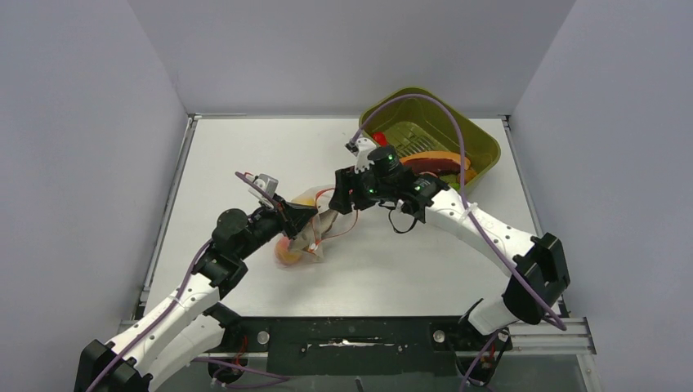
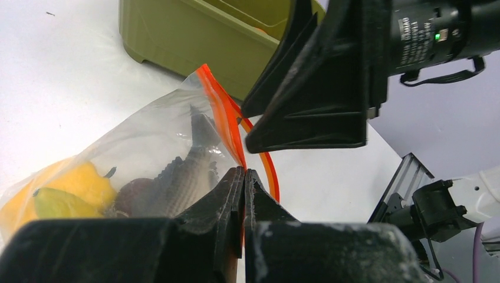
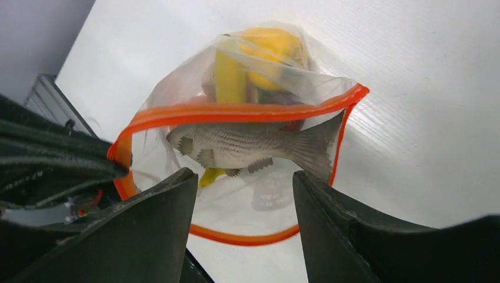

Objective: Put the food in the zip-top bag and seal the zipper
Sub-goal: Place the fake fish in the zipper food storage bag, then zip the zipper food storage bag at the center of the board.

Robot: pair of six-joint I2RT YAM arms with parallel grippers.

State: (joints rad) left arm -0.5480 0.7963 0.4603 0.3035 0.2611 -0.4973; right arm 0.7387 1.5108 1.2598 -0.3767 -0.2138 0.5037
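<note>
- Two claws work at one mouth. The left claw (image 2: 243, 172) is clenched, its jaws pressed flat on the zipper (image 2: 221, 118) at one end of the strip.
- The right claw (image 3: 244, 177) is released, with its jaws spread wide and nothing between them. It hangs directly over the opening, just beside the left claw.
- The zip-top bag (image 2: 147, 132) lies on the surface (image 1: 245, 155) between the two arms, near the middle. Its mouth is lifted and gaping, and the zipper is unsealed, its two strips parted into a loop.
- A grey striped fish (image 3: 247, 146) lies crosswise just inside the mouth, its tail near one corner of the strip.
- Deeper in the bag sit a yellow pepper (image 3: 274, 47), a yellow-green piece (image 3: 227, 76) and a dark purple piece (image 2: 132, 194), packed against one another.
- The olive-green tub (image 1: 482, 147) stands at the far right of the surface, apart from the bag. A red-and-orange slice (image 1: 441, 163) lies inside it; other contents cannot be made out.
</note>
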